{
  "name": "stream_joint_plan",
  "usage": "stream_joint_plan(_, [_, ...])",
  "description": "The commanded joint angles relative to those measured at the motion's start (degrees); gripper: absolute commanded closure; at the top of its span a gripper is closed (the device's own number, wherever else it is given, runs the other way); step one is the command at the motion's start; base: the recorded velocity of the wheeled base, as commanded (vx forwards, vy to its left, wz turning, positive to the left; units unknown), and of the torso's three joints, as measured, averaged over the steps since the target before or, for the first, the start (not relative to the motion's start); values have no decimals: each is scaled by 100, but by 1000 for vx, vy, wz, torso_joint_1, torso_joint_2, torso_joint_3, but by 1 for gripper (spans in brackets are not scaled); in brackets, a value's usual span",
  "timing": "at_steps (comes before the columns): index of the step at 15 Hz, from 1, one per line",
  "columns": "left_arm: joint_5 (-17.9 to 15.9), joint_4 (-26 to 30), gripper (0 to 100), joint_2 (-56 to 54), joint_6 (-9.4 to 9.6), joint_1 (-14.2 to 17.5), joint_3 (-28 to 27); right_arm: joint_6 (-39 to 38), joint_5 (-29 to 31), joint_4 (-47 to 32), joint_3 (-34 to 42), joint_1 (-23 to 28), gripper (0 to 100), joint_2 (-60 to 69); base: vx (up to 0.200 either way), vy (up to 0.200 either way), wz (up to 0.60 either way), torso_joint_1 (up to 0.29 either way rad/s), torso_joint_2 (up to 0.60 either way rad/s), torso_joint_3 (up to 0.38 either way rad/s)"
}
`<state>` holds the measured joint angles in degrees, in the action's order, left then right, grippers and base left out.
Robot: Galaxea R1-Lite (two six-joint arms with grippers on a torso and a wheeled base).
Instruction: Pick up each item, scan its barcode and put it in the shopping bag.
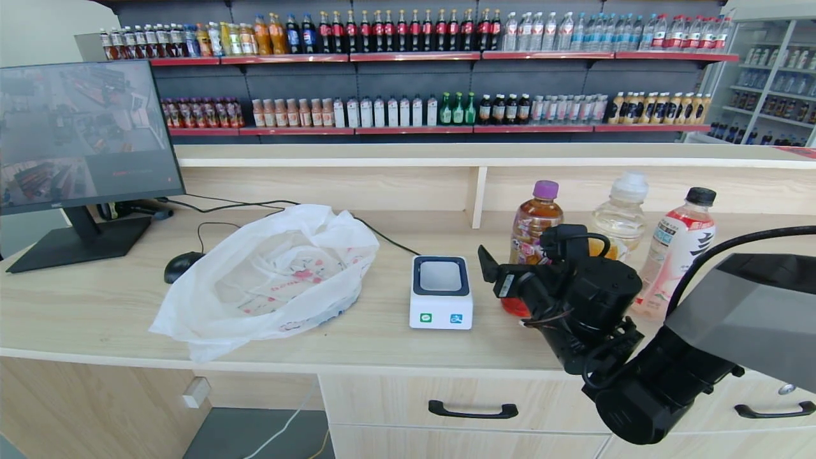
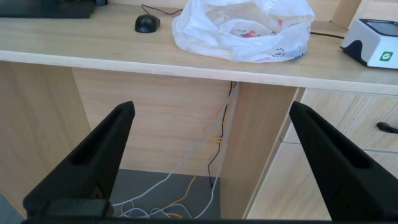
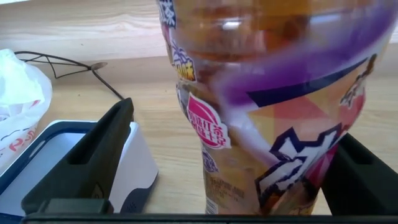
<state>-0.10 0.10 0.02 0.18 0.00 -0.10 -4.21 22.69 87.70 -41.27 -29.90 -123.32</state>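
Note:
Three bottles stand on the counter's right side: a brown tea bottle with a purple cap, a clear bottle with a white cap, and a pink-labelled bottle with a black cap. My right gripper is open, with the tea bottle upright between its fingers; one finger stands apart from it. The white scanner sits mid-counter, left of that bottle. The white plastic shopping bag lies open further left. My left gripper hangs open and empty below the counter's front edge, before the bag.
A monitor and a black mouse occupy the counter's left end, with cables running behind the bag. A raised wooden shelf backs the counter. Drawers with black handles are under the front edge. Loose wires hang under the counter.

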Motion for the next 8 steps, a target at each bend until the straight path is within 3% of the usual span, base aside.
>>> stream_joint_plan(1, [1, -1, 0, -2, -1, 0, 1, -1, 8, 2, -13, -7, 0, 1, 0, 0, 0, 0, 0, 0])
stream_joint_plan(4, [1, -1, 0, -2, -1, 0, 10, -1, 8, 2, -13, -16, 0, 27, 0, 0, 0, 0, 0, 0])
stream_joint_plan(5, [1, -1, 0, -2, -1, 0, 1, -1, 8, 2, -13, -16, 100, 36, 0, 0, 0, 0, 0, 0])
stream_joint_plan(8, [1, -1, 0, -2, -1, 0, 1, -28, 8, 10, -31, -16, 100, 80, 0, 0, 0, 0, 0, 0])
